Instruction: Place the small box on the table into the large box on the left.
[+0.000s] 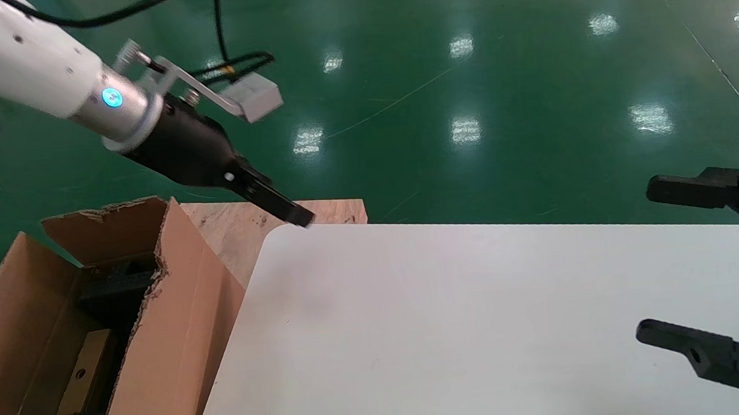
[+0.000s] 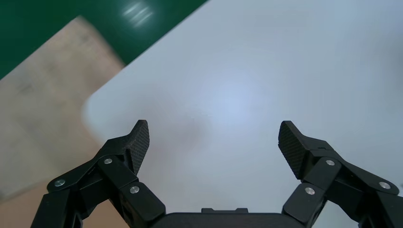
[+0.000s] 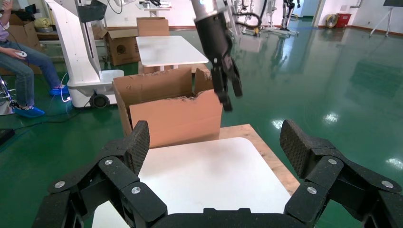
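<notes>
Hovering my left gripper (image 1: 291, 213), jaws wide and empty, at the table's (image 1: 458, 332) upper-left corner; small box (image 1: 86, 373) lies inside the large box (image 1: 175, 341) (delivery apparently done). Next: park. Right gripper (image 1: 661, 264) idle, wide.

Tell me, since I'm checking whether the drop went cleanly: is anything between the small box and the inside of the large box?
Black foam is. The small box already lies inside the large box, among black foam blocks. The left gripper is open and empty above the table corner; the right gripper is open at the table's right side.
</notes>
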